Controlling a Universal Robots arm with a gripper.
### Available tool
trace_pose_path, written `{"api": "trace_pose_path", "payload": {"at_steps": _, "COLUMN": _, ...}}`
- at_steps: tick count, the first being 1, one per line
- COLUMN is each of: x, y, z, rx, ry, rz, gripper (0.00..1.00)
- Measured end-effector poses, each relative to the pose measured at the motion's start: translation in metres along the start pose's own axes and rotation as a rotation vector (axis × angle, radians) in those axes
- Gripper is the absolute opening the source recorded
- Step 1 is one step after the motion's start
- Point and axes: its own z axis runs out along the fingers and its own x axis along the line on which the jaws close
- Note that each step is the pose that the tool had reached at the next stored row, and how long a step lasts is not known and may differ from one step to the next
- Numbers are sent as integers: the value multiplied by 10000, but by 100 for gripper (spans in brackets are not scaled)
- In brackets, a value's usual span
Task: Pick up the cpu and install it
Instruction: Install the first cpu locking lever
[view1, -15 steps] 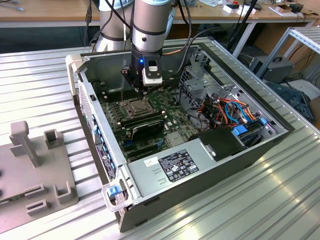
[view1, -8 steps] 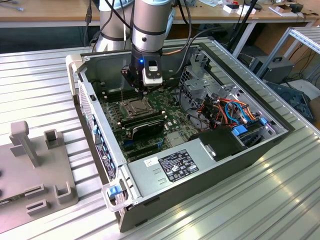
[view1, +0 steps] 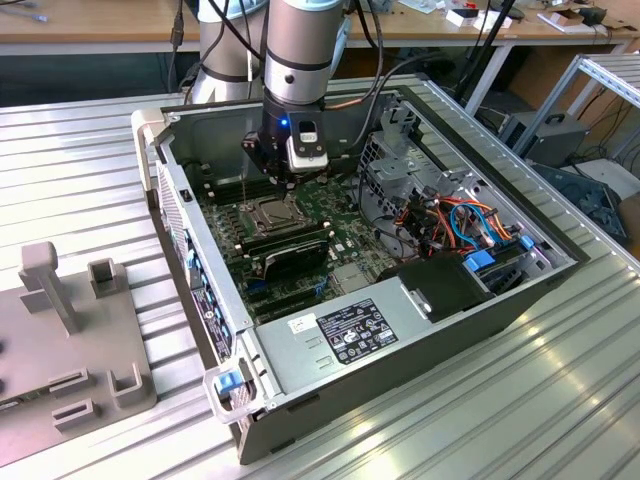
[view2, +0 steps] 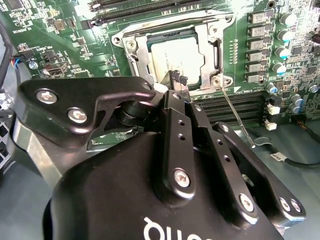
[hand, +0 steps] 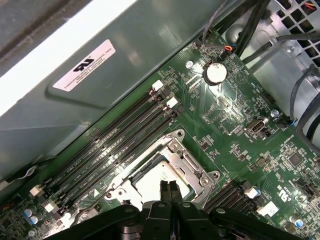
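Observation:
The cpu (view2: 176, 54), a flat square chip with a pale silver top, lies inside the metal-framed socket (view2: 131, 46) on the green motherboard (view2: 45, 30). In the first wrist view the cpu (hand: 149, 184) sits in the socket (hand: 189, 161) too. My gripper (view2: 178, 80) hangs just above the chip's edge, its two black fingertips pressed together and shut with nothing between them. The first wrist view has the gripper (hand: 168, 189) over the chip as well. In the exterior view the gripper (view1: 277, 180) is low over the socket (view1: 272, 211) inside the open computer case.
A thin metal lever (view2: 234, 116) stands up beside the socket. Memory slots (hand: 112, 142) run along one side, black memory sticks (view1: 290, 250) along the other. Case walls (view1: 170, 190), a power supply (view1: 350, 335) and coloured cables (view1: 465, 225) hem in the board.

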Motion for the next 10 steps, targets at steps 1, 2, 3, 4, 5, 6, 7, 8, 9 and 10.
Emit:
{"api": "trace_pose_path", "payload": {"at_steps": 1, "x": 0, "y": 0, "z": 0, "rx": -5, "ry": 2, "rz": -124, "gripper": 11}}
{"api": "trace_pose_path", "payload": {"at_steps": 2, "x": 0, "y": 0, "z": 0, "rx": -6, "ry": 3, "rz": -189, "gripper": 11}}
{"api": "trace_pose_path", "payload": {"at_steps": 3, "x": 0, "y": 0, "z": 0, "rx": -8, "ry": 4, "rz": -244, "gripper": 11}}
{"api": "trace_pose_path", "payload": {"at_steps": 4, "x": 0, "y": 0, "z": 0, "rx": -12, "ry": 6, "rz": -316, "gripper": 11}}
{"api": "trace_pose_path", "payload": {"at_steps": 5, "x": 0, "y": 0, "z": 0, "rx": -12, "ry": 6, "rz": -333, "gripper": 11}}
{"api": "trace_pose_path", "payload": {"at_steps": 6, "x": 0, "y": 0, "z": 0, "rx": -12, "ry": 6, "rz": -334, "gripper": 11}}
{"api": "trace_pose_path", "payload": {"at_steps": 7, "x": 0, "y": 0, "z": 0, "rx": -12, "ry": 6, "rz": -335, "gripper": 11}}
{"api": "trace_pose_path", "payload": {"at_steps": 8, "x": 0, "y": 0, "z": 0, "rx": -12, "ry": 6, "rz": -337, "gripper": 11}}
{"api": "trace_pose_path", "payload": {"at_steps": 9, "x": 0, "y": 0, "z": 0, "rx": -13, "ry": 6, "rz": -338, "gripper": 11}}
{"api": "trace_pose_path", "payload": {"at_steps": 10, "x": 0, "y": 0, "z": 0, "rx": -13, "ry": 6, "rz": -338, "gripper": 11}}
